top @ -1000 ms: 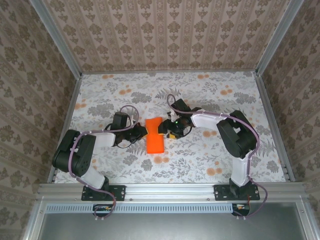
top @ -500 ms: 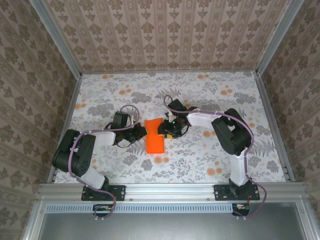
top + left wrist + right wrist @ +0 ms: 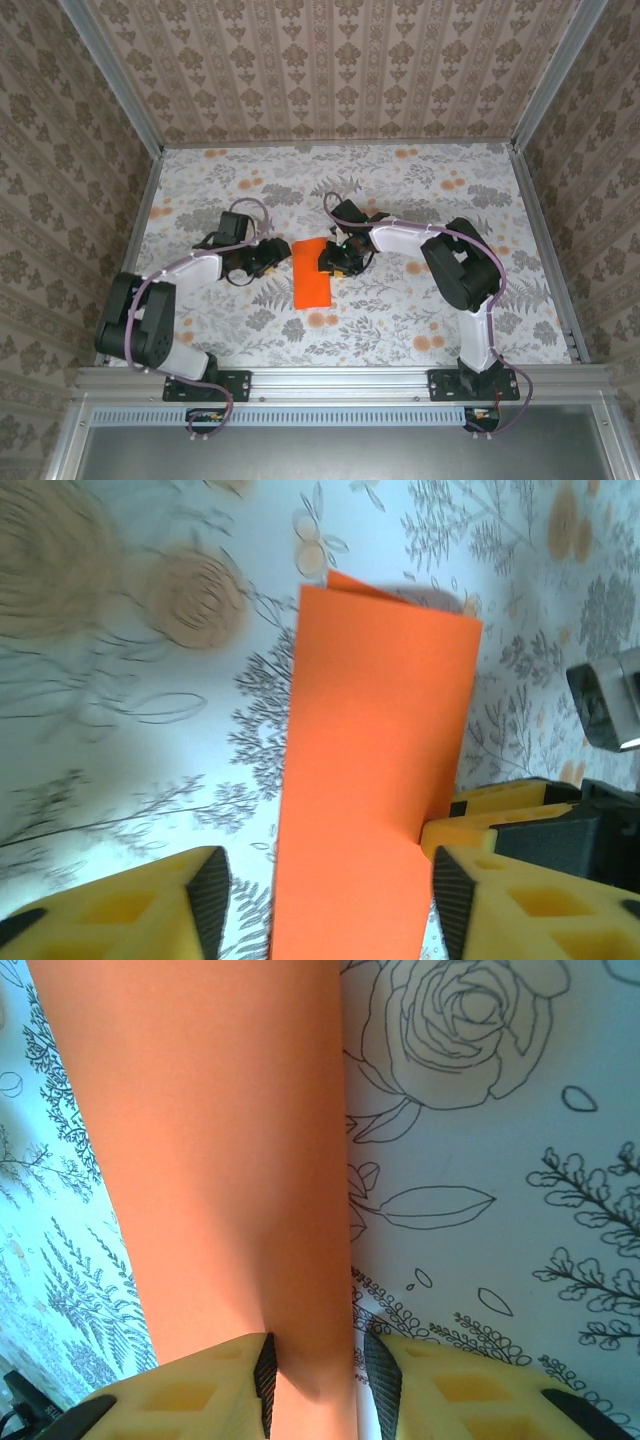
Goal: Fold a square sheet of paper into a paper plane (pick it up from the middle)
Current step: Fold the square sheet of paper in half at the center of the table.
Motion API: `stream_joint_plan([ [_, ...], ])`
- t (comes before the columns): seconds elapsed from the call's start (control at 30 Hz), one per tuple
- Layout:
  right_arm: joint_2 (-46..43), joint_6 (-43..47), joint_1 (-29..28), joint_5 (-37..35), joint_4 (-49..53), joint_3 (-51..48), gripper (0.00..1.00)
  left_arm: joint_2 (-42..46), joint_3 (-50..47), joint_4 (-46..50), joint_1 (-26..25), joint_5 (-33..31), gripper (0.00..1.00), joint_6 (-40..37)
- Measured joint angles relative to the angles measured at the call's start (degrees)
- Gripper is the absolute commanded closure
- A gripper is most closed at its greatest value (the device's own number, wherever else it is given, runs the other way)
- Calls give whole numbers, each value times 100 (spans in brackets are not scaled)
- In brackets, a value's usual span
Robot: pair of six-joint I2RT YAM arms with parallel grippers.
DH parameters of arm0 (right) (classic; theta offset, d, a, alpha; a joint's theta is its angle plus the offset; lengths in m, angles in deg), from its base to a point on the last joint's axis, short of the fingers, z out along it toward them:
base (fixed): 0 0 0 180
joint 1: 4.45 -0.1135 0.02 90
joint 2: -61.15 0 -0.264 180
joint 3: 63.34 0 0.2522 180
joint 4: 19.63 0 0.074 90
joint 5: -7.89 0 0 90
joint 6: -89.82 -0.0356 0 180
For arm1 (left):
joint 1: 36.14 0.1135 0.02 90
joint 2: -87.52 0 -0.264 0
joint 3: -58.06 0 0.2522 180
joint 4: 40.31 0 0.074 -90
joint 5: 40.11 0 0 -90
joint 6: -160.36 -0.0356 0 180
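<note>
The square sheet of paper (image 3: pixel 311 282) lies on the floral table as a slim, bright orange folded rectangle. My left gripper (image 3: pixel 278 256) sits just off its left edge, open. In the left wrist view the paper (image 3: pixel 375 780) runs between the wide-apart jaws of the left gripper (image 3: pixel 325 905), with a gap beside the left pad. My right gripper (image 3: pixel 334 262) is at the paper's right edge. In the right wrist view the right gripper (image 3: pixel 320 1385) is half-closed, straddling that edge of the paper (image 3: pixel 220 1160), with a sliver of table showing beside the right pad.
The floral tablecloth (image 3: pixel 420 200) spreads flat all round the paper. Patterned walls and aluminium rails (image 3: pixel 340 380) enclose the table. One yellow finger (image 3: pixel 490 805) of the right gripper rests against the paper's right side in the left wrist view.
My left gripper has opened and drawn back to the left of the paper. The right gripper has lowered at the paper's edge and narrowed its jaws. The paper now lies flatter.
</note>
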Motion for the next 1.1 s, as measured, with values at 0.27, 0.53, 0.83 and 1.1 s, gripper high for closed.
stream_joint_plan([
  [0.27,39,-85,-28,-164,136,74,67,446,39,680,136,-527,19,-98],
  [0.53,48,-245,-44,-234,162,76,67,446,39,785,136,-627,0,-199],
  [0.83,98,-341,-55,-280,289,175,66,474,33,560,129,-457,0,-223],
  [1.1,120,-310,-66,-345,374,227,67,382,37,328,-140,-260,3,-227],
])
